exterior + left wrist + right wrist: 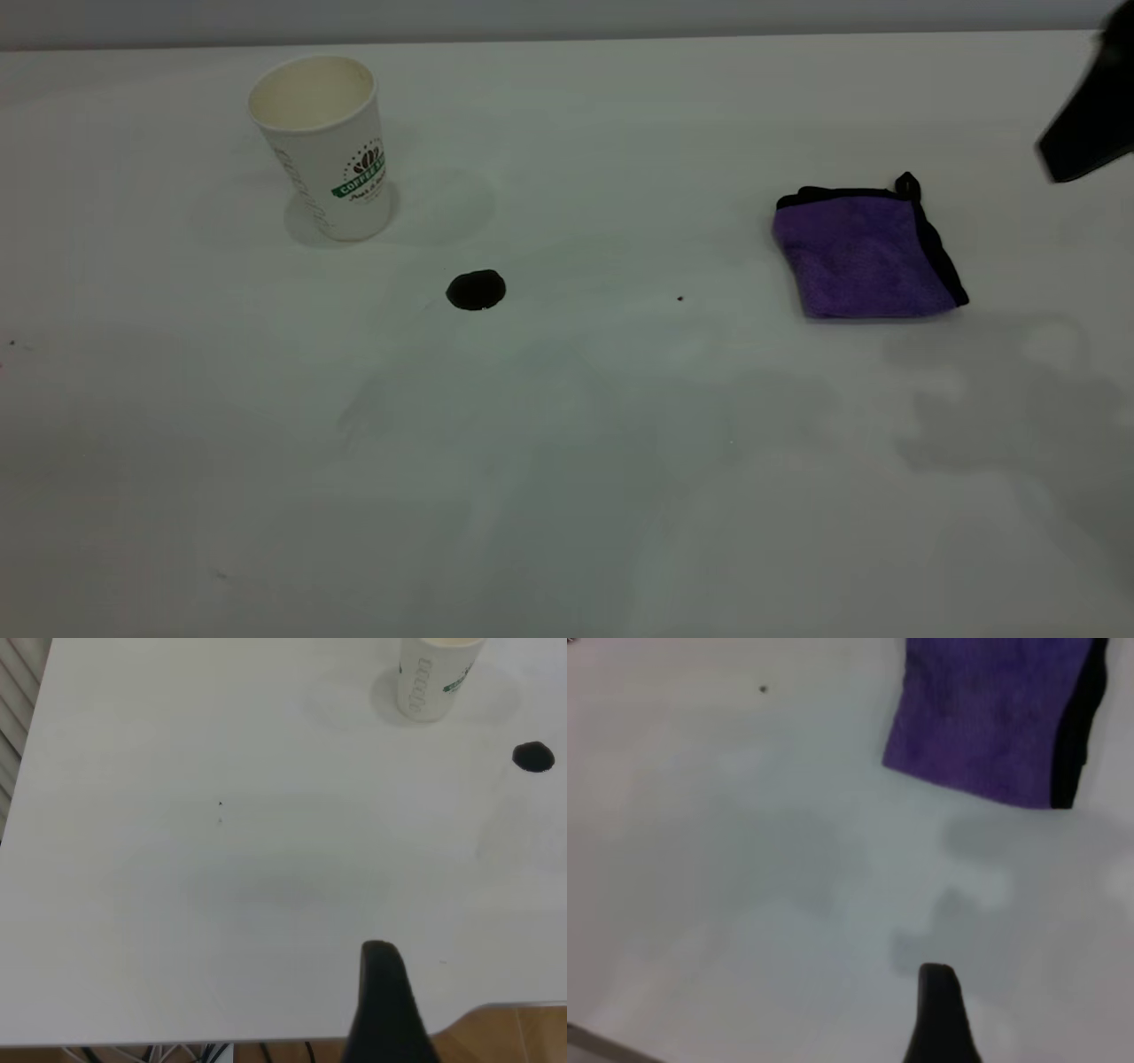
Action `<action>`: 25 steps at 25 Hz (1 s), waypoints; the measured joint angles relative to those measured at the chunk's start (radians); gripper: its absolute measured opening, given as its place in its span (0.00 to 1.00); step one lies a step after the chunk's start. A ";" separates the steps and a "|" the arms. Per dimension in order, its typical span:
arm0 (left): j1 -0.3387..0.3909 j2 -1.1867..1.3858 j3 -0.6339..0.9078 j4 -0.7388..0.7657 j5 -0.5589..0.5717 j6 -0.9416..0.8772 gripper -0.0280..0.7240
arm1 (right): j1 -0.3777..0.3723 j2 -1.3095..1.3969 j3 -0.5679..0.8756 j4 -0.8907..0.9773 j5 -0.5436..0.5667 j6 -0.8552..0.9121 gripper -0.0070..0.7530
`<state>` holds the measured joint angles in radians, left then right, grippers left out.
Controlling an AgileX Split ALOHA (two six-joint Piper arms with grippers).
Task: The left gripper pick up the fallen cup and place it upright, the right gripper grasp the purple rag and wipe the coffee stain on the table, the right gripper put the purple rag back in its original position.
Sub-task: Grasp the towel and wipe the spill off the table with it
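Just beside the right hand, the purple rag lies ungrasped.

We observed a plain white table carrying three items and one mark. The cup stood upright on its base near the far edge, toward the left side, mouth open upward and logo visible on its wall. The coffee stain, a small round dark blot, lay on the surface just nearer than the cup and slightly to its right, not touching it. The purple rag lay folded flat toward the right side, well apart from both. A tiny dark speck sat between stain and rag.
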<state>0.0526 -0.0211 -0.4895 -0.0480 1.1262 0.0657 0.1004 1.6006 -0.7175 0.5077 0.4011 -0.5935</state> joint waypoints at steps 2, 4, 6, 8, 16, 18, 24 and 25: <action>0.000 0.000 0.000 0.000 0.000 0.000 0.77 | 0.000 0.099 -0.055 0.002 -0.002 -0.008 0.79; 0.000 0.000 0.000 0.000 0.000 0.000 0.77 | 0.000 0.179 -0.104 0.002 -0.005 -0.021 0.79; 0.000 0.000 0.000 0.000 0.000 0.000 0.77 | 0.005 0.262 -0.157 0.002 -0.011 -0.028 0.79; 0.000 0.000 0.000 0.000 0.000 0.000 0.77 | 0.013 0.336 -0.218 0.002 -0.014 -0.032 0.79; 0.000 0.000 0.000 0.000 0.000 0.000 0.77 | 0.051 0.621 -0.460 -0.017 -0.019 -0.039 0.79; 0.000 0.000 0.000 0.000 0.000 0.000 0.77 | 0.051 0.674 -0.514 -0.040 -0.019 -0.039 0.79; 0.000 0.000 0.000 0.000 0.000 0.000 0.77 | 0.051 0.803 -0.652 -0.058 -0.012 -0.021 0.79; 0.000 0.000 0.000 0.000 0.000 0.000 0.77 | 0.051 0.821 -0.671 -0.059 -0.011 -0.020 0.79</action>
<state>0.0526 -0.0211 -0.4895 -0.0480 1.1262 0.0657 0.1512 2.4217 -1.3888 0.4486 0.3905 -0.6133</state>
